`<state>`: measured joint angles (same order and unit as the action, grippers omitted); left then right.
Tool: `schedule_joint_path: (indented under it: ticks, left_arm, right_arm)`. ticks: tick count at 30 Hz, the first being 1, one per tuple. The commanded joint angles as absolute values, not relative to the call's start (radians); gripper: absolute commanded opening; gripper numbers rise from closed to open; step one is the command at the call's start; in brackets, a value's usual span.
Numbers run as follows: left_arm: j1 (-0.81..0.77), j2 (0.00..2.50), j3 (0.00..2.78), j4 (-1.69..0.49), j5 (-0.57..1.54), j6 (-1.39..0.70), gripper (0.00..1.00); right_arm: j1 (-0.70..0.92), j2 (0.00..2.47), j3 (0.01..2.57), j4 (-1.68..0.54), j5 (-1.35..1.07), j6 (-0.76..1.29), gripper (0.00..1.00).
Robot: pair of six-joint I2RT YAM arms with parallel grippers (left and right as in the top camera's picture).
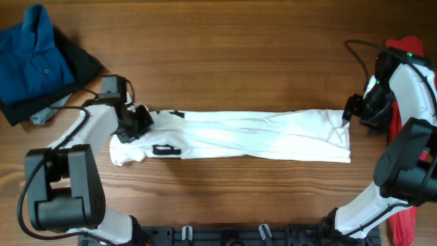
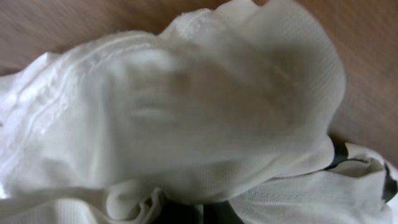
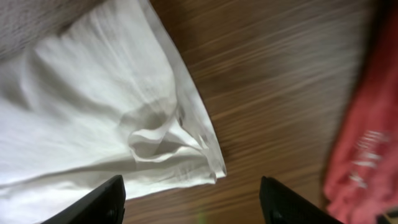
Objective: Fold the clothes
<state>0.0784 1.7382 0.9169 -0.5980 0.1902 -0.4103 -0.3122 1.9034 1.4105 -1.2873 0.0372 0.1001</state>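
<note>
Left gripper (image 1: 145,120) pinches white T-shirt (image 1: 259,133); print on red shirt (image 3: 367,137) unreadable

White T-shirt (image 1: 259,135) with black print, blue polo (image 1: 31,58), dark garment (image 1: 85,63), red shirt (image 3: 364,137), brown wood-grain table (image 1: 239,61)

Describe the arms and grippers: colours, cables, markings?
Left arm and right arm: white shells, black joint housings. Left gripper and right gripper are black; right fingers plain, matte. Black cable loops off right arm, with a green light. No markings legible.
</note>
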Motion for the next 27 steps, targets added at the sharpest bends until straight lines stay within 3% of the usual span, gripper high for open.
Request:
schedule_joint_path:
  ticks: [1, 4, 8, 22, 27]
  left_arm:
    - [0.193, 1.838, 0.88, -0.56, 0.022, -0.426, 0.08]
    - [0.237, 1.838, 0.902, -0.561, 0.045, -0.423, 0.1]
    - [0.252, 1.838, 0.918, -0.568, 0.136, -0.396, 0.32]
    - [0.237, 1.838, 0.918, -0.623, 0.138, -0.393, 0.34]
    - [0.237, 1.838, 0.918, -0.628, 0.137, -0.393, 0.34]
  right_arm:
    - [-0.314, 1.874, 1.346, -1.24, -0.166, -0.031, 0.71]
    - [-0.314, 1.874, 1.316, -1.206, -0.196, -0.031, 0.79]
    - [-0.314, 1.874, 1.295, -1.199, -0.374, -0.134, 0.91]
    - [-0.314, 1.874, 1.081, -0.983, -0.424, -0.097, 0.91]
    - [-0.292, 1.874, 1.022, -0.92, -0.448, -0.094, 0.86]
